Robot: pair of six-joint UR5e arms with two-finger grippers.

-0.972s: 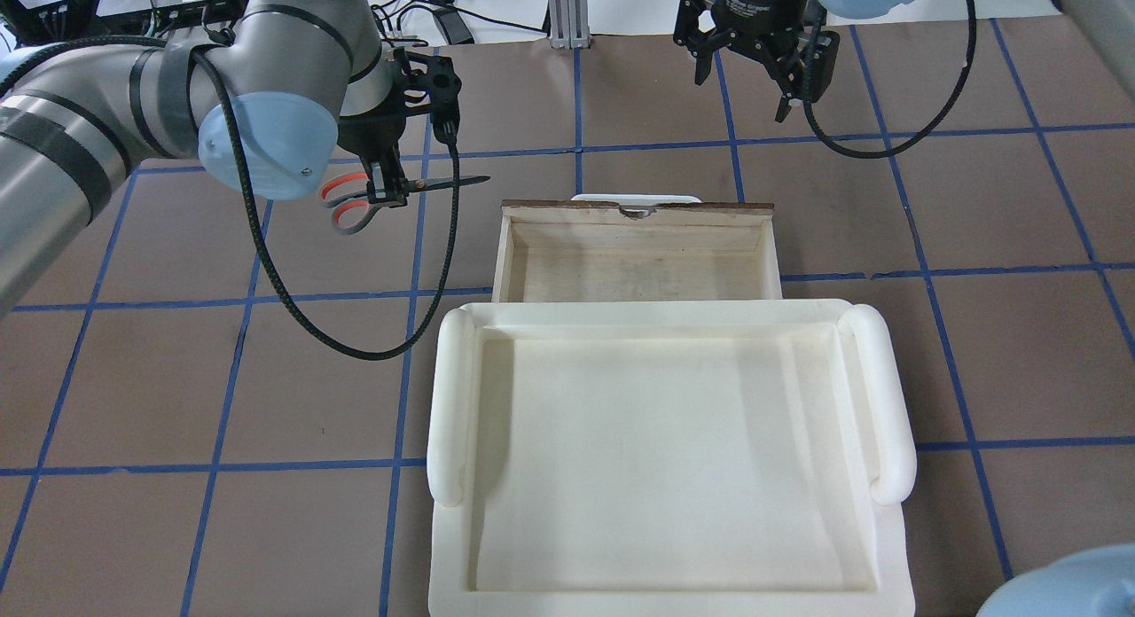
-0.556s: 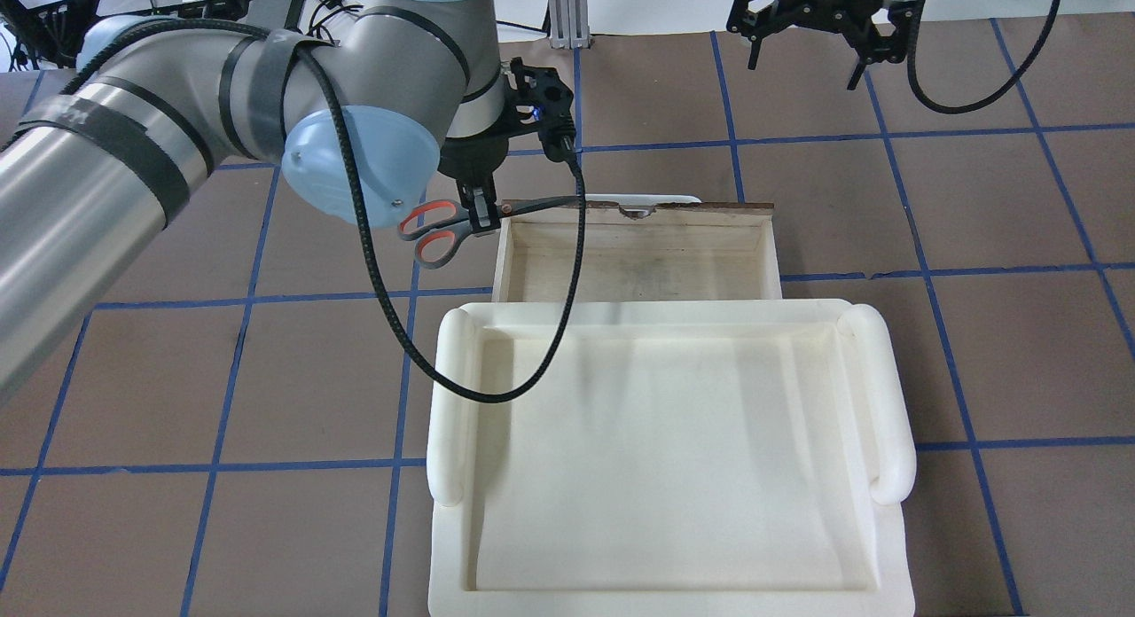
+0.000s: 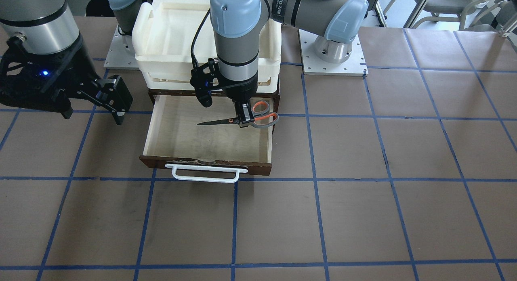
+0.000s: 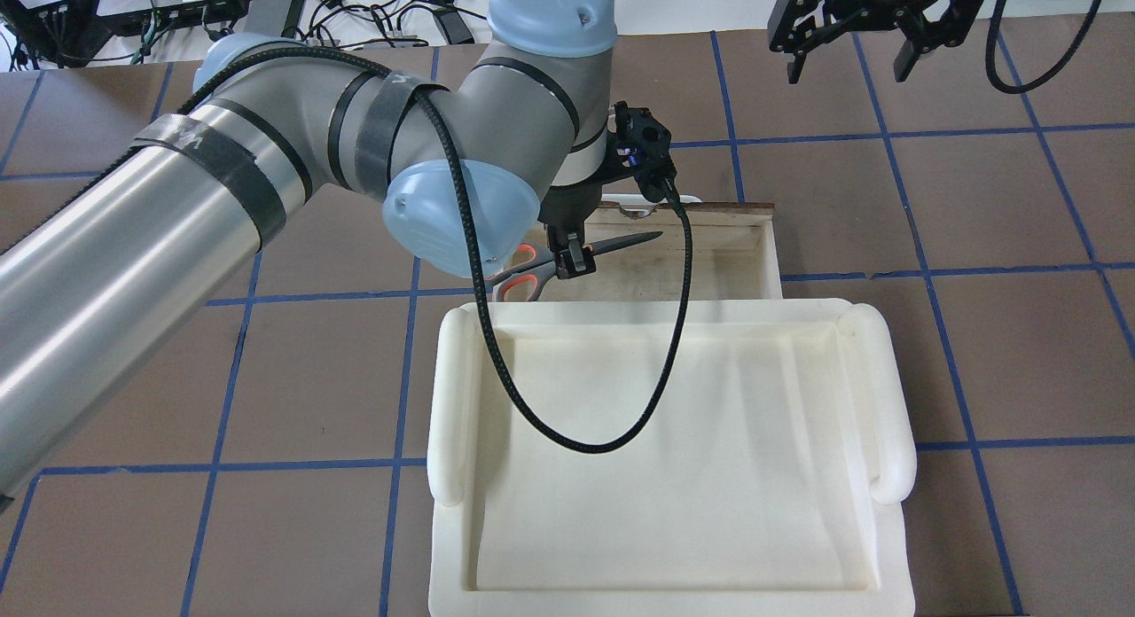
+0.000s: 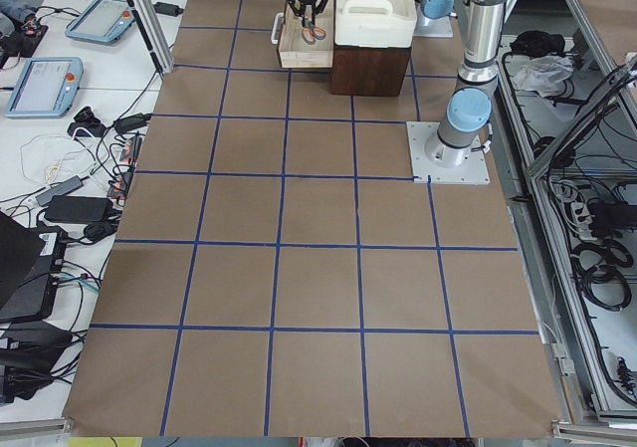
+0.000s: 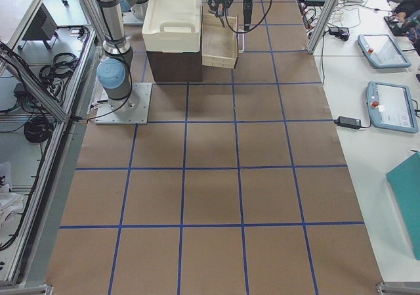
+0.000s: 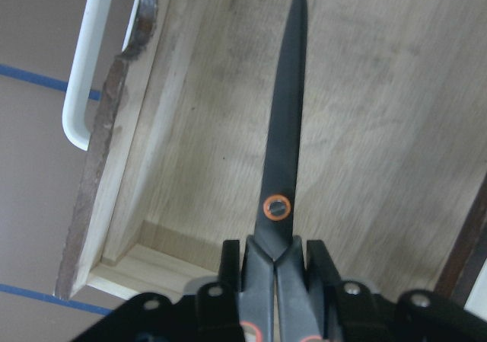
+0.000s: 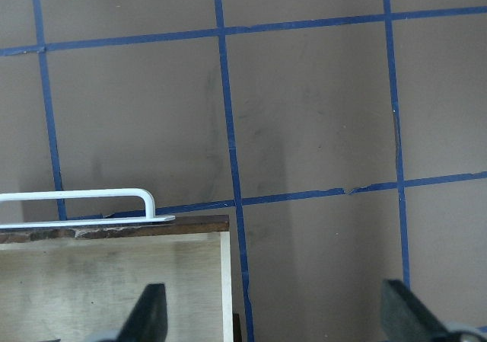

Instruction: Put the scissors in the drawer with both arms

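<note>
Hovering over the open drawer [image 3: 210, 166], the left gripper [image 3: 243, 120] clamps the scissors [image 3: 224, 121] just behind the pivot, seemingly clear of the floor, with lowering and release next, while the right gripper [image 4: 849, 67] hangs spread-jawed beside the drawer.

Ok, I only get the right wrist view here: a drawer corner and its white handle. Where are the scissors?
Observer: The left arm's fingers hold the scissors just behind the pivot, over the open drawer.
Operator: Blades open or shut?
Observer: Shut, in the left wrist view, and pointing along the drawer's width.
Operator: Anything else nearby?
Observer: A white tray sits on the cabinet the drawer slides out of.
</note>
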